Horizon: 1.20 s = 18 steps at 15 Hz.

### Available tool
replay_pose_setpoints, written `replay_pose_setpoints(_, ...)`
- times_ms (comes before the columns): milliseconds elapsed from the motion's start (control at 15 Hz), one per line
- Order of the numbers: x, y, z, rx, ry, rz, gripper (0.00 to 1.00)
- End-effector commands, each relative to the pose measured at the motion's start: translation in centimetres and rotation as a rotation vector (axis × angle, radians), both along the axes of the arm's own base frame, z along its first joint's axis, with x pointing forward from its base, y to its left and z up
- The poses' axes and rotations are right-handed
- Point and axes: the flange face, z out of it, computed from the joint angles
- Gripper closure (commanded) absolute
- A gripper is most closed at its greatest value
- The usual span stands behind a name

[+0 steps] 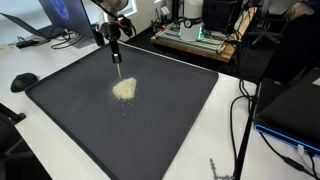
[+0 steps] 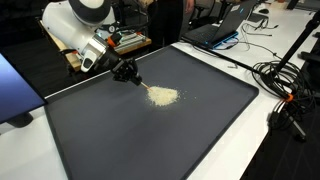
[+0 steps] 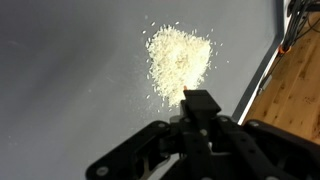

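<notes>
A small pile of pale grains [image 1: 125,89] lies on a large dark mat [image 1: 170,130], and it shows in both exterior views [image 2: 163,96]. My gripper [image 1: 116,46] hangs over the mat's far side and is shut on a thin pale wooden tool [image 1: 118,66] that points down at the pile's far edge. In an exterior view the gripper [image 2: 127,73] holds the tool [image 2: 142,86] slanted, with its tip touching or just above the grains. In the wrist view the pile [image 3: 178,60] lies just beyond the tool [image 3: 200,104], which is clamped between the fingers [image 3: 200,128].
The mat [image 2: 200,140] lies on a white table. A laptop [image 1: 55,18] and a wooden tray of electronics [image 1: 195,40] stand behind it. Cables [image 2: 282,82] trail along one side. A black puck-like object [image 1: 22,82] sits by a corner. A dark screen [image 2: 15,95] stands nearby.
</notes>
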Motion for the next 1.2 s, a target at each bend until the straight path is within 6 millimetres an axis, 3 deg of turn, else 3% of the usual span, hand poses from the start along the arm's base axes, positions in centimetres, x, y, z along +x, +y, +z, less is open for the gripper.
replay_pose_setpoints(0,-0.4,-0.4,-0.6,0.052,0.002,-0.113,0.97)
replay_pose_setpoints(1133,-2.3,5.4,0.1,-0.023,0.011,-0.461,0.97)
